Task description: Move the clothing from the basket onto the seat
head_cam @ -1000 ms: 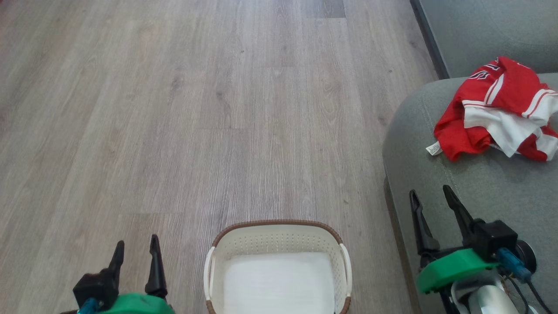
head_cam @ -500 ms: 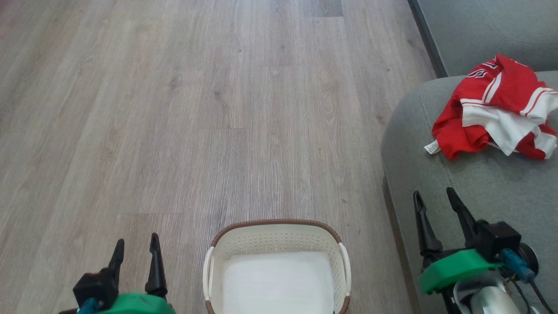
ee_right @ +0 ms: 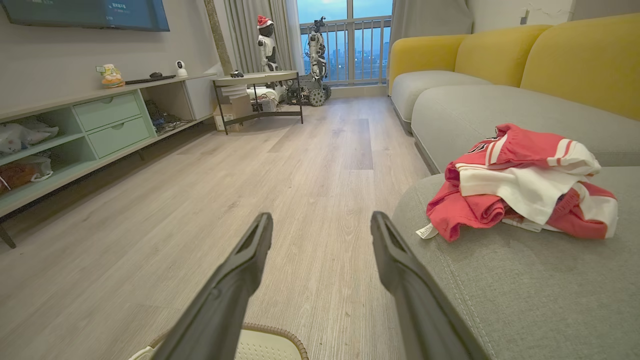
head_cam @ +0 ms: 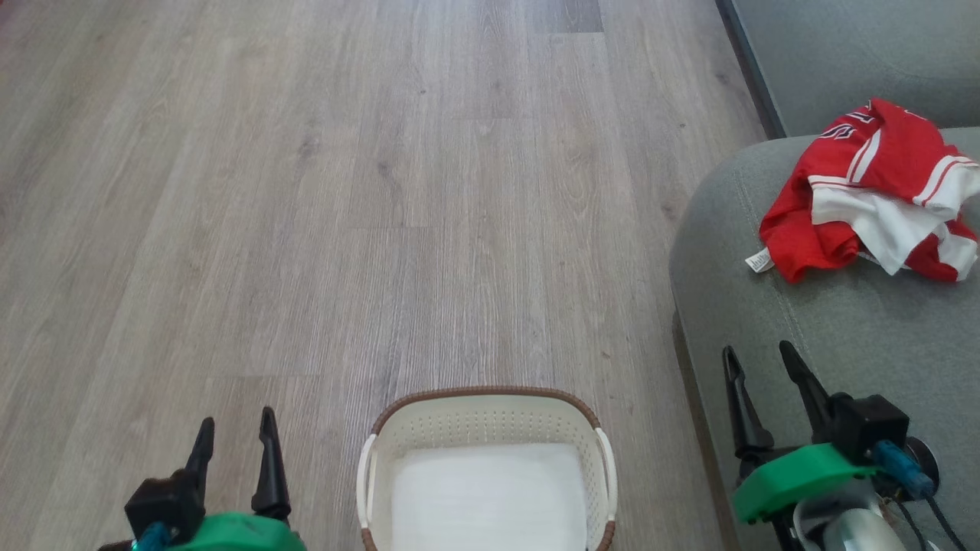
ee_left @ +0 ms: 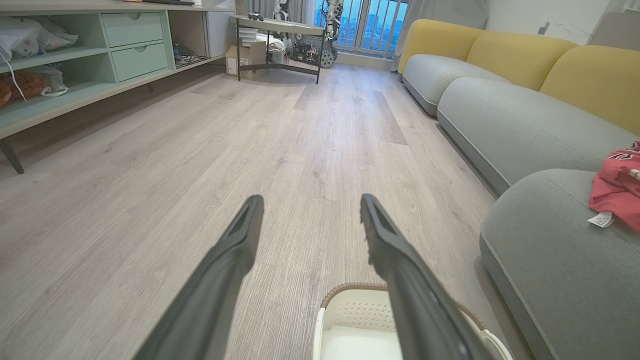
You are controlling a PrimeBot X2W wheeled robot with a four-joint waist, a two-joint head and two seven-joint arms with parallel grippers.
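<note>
Clothing point(head_cam: 865, 191) lies as a crumpled heap of thin red-and-white fabric on the rounded grey-green seat point(head_cam: 834, 360), and the perforated white basket point(head_cam: 482, 391) on the floor point(head_cam: 383, 229) looks empty. My left claw point(head_cam: 236, 419) and right claw point(head_cam: 756, 350) gape wide, holding nothing; I'd back off without snagging the cloth.

The basket point(head_cam: 482, 391) stands on the floor point(head_cam: 383, 191), nearest the robot and midway between its arms. The seat point(head_cam: 842, 337) lies to the basket's right, near it but apart. The clothing point(head_cam: 865, 191) lies heaped on the seat, well beyond the basket, toward the seat's far edge. The left jaws hang over the floor left of the basket. The right jaws hang over the seat's left edge, nearer than the clothing. Further sofa cushions point(ee_left: 500, 115) run on behind the seat, with backrests point(ee_right: 580, 60) to their right. A shelf unit point(ee_left: 140, 60) lines the floor's left side, and a table point(ee_left: 277, 25) stands at the far end.
</note>
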